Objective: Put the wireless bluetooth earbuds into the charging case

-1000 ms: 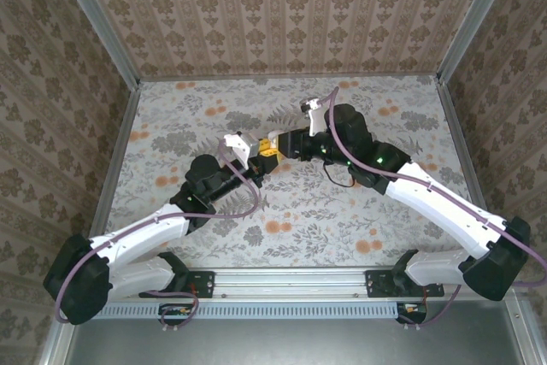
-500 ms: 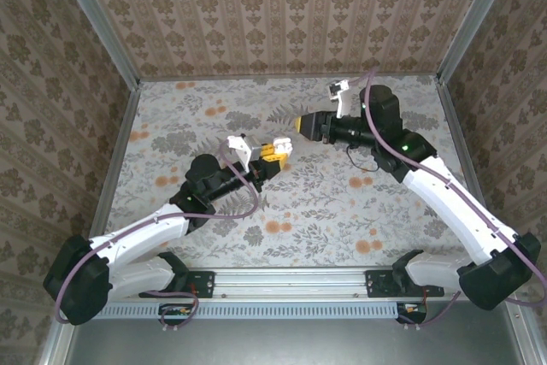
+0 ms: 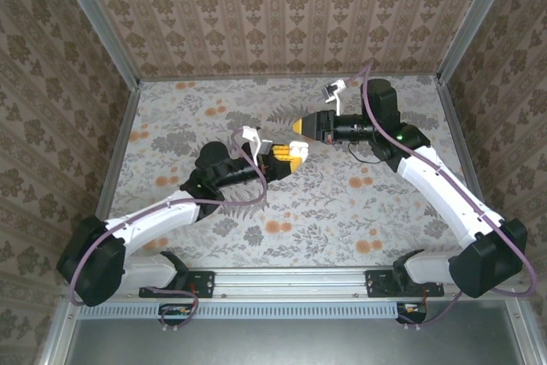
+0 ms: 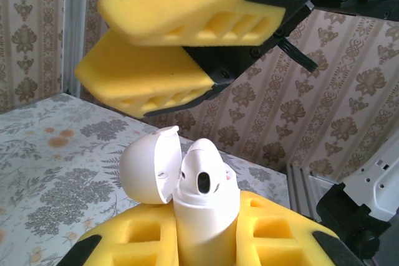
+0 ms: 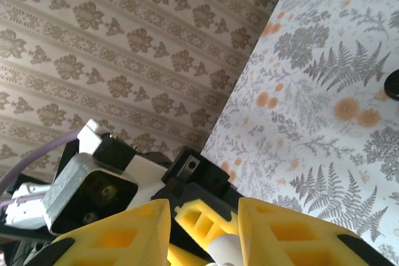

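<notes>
Left hand [image 4: 206,240] grips open charging case [image 4: 206,210]; right hand [image 3: 301,126] hovers near.

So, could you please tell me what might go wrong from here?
1. The earbud stands proud of the charging case in the left gripper; an off-centre push from the right gripper, open just above, could tip it out.
2. The lid leans open beside the earbud, so descending fingers might catch it and twist the case in its grip.

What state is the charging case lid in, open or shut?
Open. In the left wrist view the lid is tipped back beside the charging case, and a white earbud stands in its mouth.
</notes>
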`<move>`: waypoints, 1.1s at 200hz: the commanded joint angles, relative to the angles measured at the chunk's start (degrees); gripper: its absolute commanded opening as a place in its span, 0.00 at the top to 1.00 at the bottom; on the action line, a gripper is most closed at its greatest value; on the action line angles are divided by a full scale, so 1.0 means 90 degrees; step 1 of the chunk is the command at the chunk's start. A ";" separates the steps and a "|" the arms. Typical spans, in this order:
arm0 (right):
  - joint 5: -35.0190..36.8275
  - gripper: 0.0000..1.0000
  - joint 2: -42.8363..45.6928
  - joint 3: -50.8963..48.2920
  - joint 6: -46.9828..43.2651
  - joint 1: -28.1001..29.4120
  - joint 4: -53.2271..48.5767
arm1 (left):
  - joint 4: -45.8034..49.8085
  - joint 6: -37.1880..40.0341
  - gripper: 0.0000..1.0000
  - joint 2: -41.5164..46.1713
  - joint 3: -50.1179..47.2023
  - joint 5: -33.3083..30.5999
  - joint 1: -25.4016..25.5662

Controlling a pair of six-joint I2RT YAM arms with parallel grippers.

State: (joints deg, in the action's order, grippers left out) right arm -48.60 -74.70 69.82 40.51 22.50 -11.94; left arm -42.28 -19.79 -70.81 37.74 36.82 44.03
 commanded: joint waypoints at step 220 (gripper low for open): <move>-0.0983 0.73 0.0494 -0.0311 -0.0370 0.0001 -0.0565 | -0.0582 -0.0375 1.00 0.0347 -0.0263 -0.0741 -0.0059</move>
State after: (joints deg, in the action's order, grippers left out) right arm -54.61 -71.64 68.38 38.63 22.31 -15.05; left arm -43.90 -21.69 -69.97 36.03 32.03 43.77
